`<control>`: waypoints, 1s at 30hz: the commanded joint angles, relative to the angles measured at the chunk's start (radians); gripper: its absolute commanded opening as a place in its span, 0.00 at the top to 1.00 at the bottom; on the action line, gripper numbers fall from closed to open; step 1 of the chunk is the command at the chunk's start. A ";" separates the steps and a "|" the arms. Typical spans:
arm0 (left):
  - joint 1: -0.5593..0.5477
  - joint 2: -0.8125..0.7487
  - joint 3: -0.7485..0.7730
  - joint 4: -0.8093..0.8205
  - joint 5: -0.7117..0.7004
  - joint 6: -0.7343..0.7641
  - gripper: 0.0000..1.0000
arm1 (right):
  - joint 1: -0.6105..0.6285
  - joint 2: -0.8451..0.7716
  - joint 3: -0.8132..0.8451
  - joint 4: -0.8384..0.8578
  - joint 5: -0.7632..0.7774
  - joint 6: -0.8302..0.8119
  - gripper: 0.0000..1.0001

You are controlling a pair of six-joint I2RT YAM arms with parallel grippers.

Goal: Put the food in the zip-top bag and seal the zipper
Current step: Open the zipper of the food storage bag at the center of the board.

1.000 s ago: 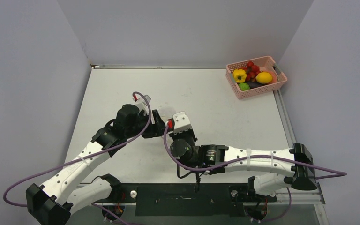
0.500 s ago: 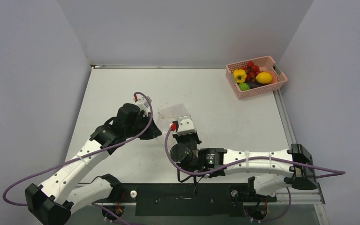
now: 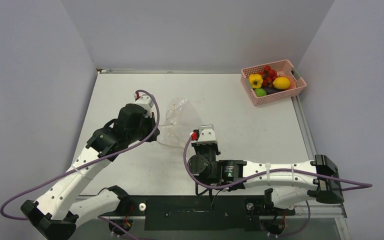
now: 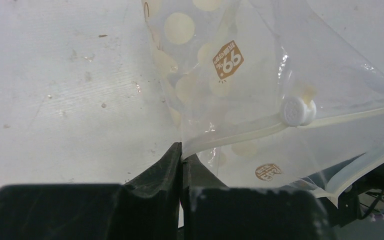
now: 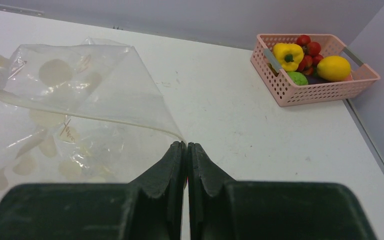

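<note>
Seen from high behind the arm bases, the fixed overhead camera takes in the whole table [image 3: 240,115] down to the far wall. The left wrist camera rides high, tight against the zip-top bag [image 4: 260,75], facing right across it. The right wrist camera, also high, looks towards the far right corner; both wrist views share the bag, while the pink basket [image 5: 320,90] also appears overhead

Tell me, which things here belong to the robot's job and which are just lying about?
Job: zip-top bag, its zipper.
Lying about: pink basket, yellow pepper, lemon, lime, cherry tomatoes, eggplant, purple cables.
</note>
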State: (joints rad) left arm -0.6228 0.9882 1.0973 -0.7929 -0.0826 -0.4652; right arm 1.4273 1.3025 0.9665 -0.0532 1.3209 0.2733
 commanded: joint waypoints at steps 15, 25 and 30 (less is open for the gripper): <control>-0.005 0.026 0.188 -0.041 -0.257 0.244 1.00 | -0.227 0.036 -0.037 0.158 -0.441 0.236 0.95; -0.019 0.081 0.136 0.037 -0.306 0.247 1.00 | -0.309 0.193 -0.016 0.223 -0.616 0.372 0.95; -0.021 0.104 0.111 0.064 -0.318 0.256 1.00 | -0.361 0.224 -0.046 0.244 -0.704 0.428 0.95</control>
State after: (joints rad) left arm -0.6415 1.0840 1.2171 -0.8024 -0.3573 -0.2283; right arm 1.1057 1.5177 0.9382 0.1314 0.6956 0.6273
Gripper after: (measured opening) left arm 0.003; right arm 0.062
